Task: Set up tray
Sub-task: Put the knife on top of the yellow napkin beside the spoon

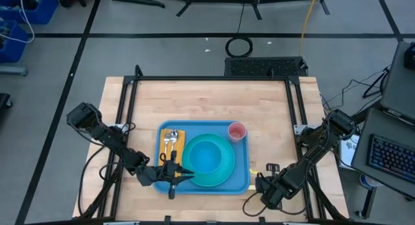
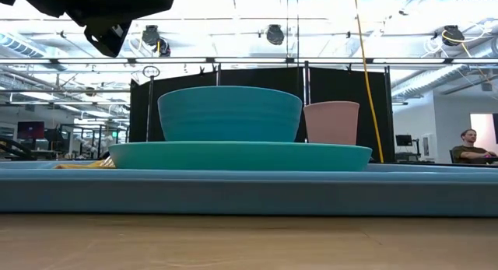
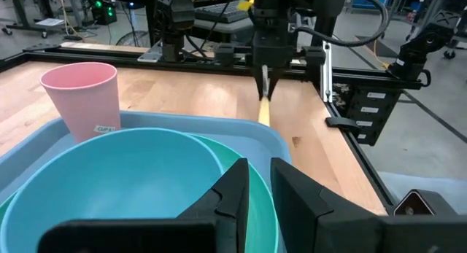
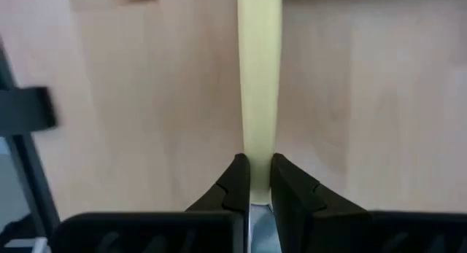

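The light-blue tray (image 1: pixel 241 179) lies near the table's front edge. On it a teal plate (image 2: pixel 233 155) carries a teal bowl (image 2: pixel 229 113). A pink cup (image 1: pixel 237 131) stands in its far right corner, and an orange napkin (image 1: pixel 177 144) with cutlery lies at its left end. My left gripper (image 1: pixel 183 176) hovers over the tray's near edge by the plate's rim, shut to a narrow slit, and nothing shows between its fingers. My right gripper (image 3: pixel 264 84) stands just past the tray's right edge, pointing down, shut on a long yellow utensil (image 3: pixel 263 111). My right gripper pinches the yellow utensil between its two fingers, coming from above and pointing down. The utensil sticks out sideways from the fingers. One end is hidden behind the tray's rim (image 3: pixel 252 125) in the left wrist view.
Black frame rails (image 1: pixel 295 102) run along the table's sides. Bare wood stretches beyond the tray toward the far edge. A person (image 2: pixel 469 145) sits far off in the room.
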`<state>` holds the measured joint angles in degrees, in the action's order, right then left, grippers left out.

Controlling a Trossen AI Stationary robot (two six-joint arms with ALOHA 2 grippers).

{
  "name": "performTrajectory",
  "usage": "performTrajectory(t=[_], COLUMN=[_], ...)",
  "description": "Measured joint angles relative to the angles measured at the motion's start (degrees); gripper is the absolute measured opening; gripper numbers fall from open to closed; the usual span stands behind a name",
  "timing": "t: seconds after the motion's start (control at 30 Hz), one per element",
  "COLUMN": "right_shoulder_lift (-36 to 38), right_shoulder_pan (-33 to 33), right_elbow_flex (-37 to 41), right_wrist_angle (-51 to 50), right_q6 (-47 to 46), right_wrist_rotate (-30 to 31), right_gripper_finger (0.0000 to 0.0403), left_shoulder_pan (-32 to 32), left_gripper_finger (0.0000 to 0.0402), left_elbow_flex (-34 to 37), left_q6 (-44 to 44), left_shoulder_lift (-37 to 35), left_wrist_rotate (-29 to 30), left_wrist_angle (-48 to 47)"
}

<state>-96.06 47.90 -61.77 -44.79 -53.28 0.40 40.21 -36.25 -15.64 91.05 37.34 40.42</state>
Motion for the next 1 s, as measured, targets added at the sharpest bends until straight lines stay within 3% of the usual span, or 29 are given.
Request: performTrajectory(t=[0.53, 1.0], right_shoulder_lift=[0.1, 0.1], right_shoulder_pan=[-0.8, -2.6], right_elbow_flex=[-5.0, -10.0], right_wrist_angle=[-18.4, -31.0], right_q6=[0.9, 3.2], right_wrist_rotate=[-0.4, 4.2], right_gripper_finger=[0.0023, 0.0023], left_shoulder_pan=[0.0, 0.0], left_gripper_finger=[0.0063, 0.0063], left_elbow_flex=[0.0, 0.0], left_q6=[-0.2, -1.0], left_shoulder_lift=[0.0, 0.0], left_wrist_rotate=[0.0, 0.0], left_wrist_angle=[0.0, 0.0])
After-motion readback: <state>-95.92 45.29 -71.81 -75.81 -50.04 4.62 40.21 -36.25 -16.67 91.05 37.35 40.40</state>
